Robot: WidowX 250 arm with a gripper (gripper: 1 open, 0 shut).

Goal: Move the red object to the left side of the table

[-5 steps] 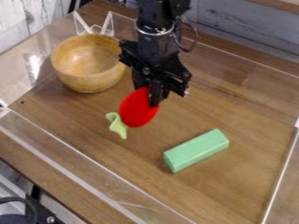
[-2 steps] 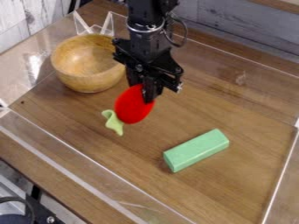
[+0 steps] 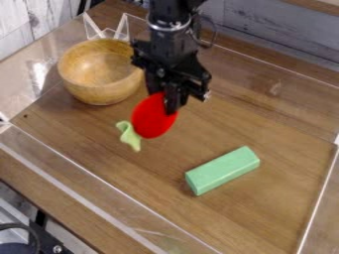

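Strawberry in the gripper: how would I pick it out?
Find the black robot arm coming down from the top edge. At its gripper hangs the toy strawberry: rounded and red, unlike the straight-edged green block.

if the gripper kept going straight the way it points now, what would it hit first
Probably the bare tabletop just under the strawberry; height is unclear.

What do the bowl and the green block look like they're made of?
The bowl looks like wood or bamboo, smooth and slightly glossy, judging by its warm tan colour and soft sheen. The green block could be painted wood or plastic; its even, pale colour and clean edges fit either.
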